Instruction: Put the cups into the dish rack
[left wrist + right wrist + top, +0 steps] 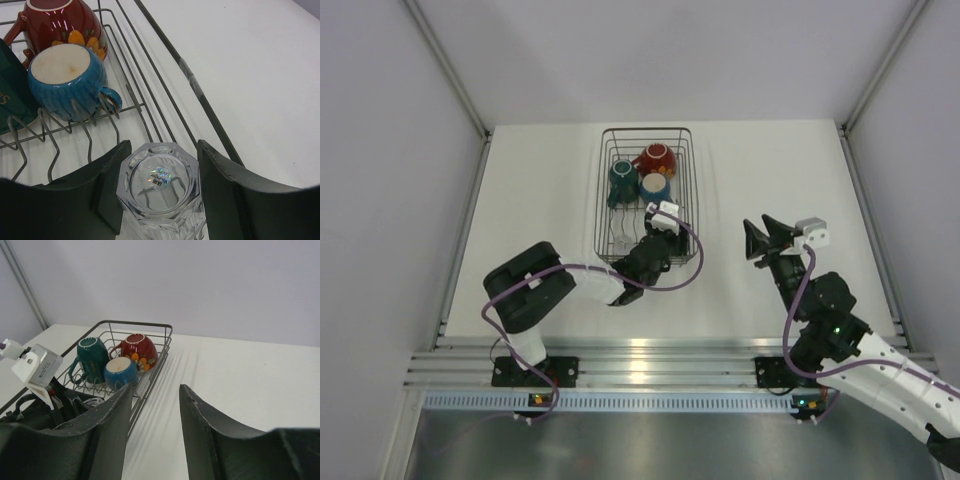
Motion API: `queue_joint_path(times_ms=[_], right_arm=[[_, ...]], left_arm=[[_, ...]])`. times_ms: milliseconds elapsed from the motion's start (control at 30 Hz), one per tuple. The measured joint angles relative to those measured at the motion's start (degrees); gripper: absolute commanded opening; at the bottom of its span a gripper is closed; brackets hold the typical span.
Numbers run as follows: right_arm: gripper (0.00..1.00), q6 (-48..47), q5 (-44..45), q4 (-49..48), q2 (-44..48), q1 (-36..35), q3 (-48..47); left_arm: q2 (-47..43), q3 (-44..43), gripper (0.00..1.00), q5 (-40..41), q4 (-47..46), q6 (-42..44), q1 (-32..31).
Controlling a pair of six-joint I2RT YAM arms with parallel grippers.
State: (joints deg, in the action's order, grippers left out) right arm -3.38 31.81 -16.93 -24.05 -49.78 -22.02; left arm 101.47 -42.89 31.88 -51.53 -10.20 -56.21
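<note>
My left gripper (164, 150) is shut on a small clear faceted glass (159, 182), with a finger pressed against each side, over the near right part of the dish rack (165, 45). In the rack sit a blue ribbed cup (65, 80), a red flowered cup (60, 22) and a teal mug (10, 95). From above, the left gripper (655, 235) reaches into the dish rack (601, 200) just short of the blue cup (655, 186). My right gripper (156, 390) is open and holds nothing, above the bare table to the right of the rack (150, 327).
The left arm's purple cable (695, 255) loops out past the rack's right side. The white camera block (35, 367) on the left wrist shows at the left of the right wrist view. Grey walls enclose the white table (770, 170).
</note>
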Motion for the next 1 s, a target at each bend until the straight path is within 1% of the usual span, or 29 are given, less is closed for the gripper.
queue_joint_path(times_ms=[333,467,1000], right_arm=[[0.44,0.04,0.02,0.52,1.25,0.0,0.33],[0.44,0.11,0.02,0.72,1.36,0.0,0.35],[0.44,0.48,0.02,1.11,1.57,0.0,0.63]], left_arm=[[2.21,-0.07,0.0,-0.46,-4.83,-0.17,0.02],[3.67,-0.17,0.0,0.33,-5.49,0.39,0.13],[4.31,-0.79,0.0,1.11,-6.21,3.21,0.13]])
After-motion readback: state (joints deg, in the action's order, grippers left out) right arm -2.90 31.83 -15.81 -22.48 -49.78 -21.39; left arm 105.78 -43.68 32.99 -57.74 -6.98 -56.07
